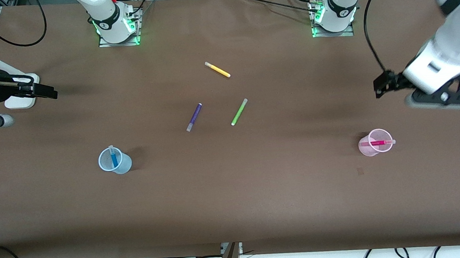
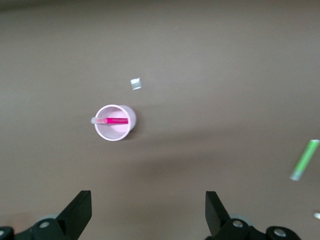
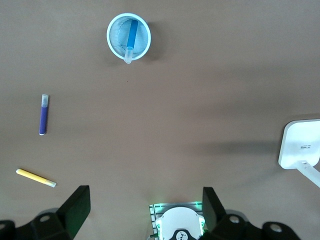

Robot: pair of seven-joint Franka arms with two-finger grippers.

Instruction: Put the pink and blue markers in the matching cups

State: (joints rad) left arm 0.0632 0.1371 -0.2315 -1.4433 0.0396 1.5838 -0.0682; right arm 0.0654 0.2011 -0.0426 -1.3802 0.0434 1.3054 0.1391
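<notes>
In the pink cup (image 1: 373,143) I see the pink marker (image 1: 378,143); blue marker (image 1: 113,156) sits in the blue cup (image 1: 114,161). Left gripper (image 2: 147,210) and right gripper (image 3: 145,210) hover spread, empty. Risk: light cups, overhanging markers; a bump tips them.

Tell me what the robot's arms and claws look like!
Both arms are smooth, rounded white shells with dark joint bands. The left arm's base and the right arm's base glow green, and black cables trail from them. The left claw and the right claw are black, each with two flat, blocky fingers. A black cable loops beside the left arm.
</notes>
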